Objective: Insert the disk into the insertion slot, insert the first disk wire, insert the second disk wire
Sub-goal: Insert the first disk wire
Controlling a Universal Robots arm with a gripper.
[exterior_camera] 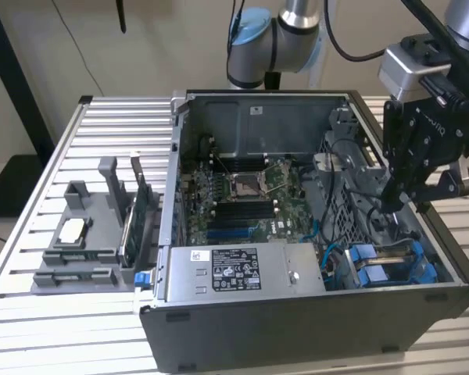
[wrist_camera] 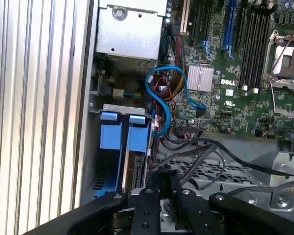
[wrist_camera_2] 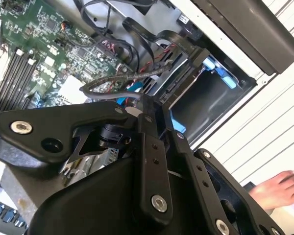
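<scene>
I see the gripper hanging inside the computer case, at the exterior view's right, beside the insertion slot. In the first wrist view the disk, as far as I can see, stands on edge between the slot's blue rails. A blue cable curls near it, and black wires lie just beside the gripper. I cannot tell whether the jaws are apart or closed, or whether they have hold of anything.
</scene>
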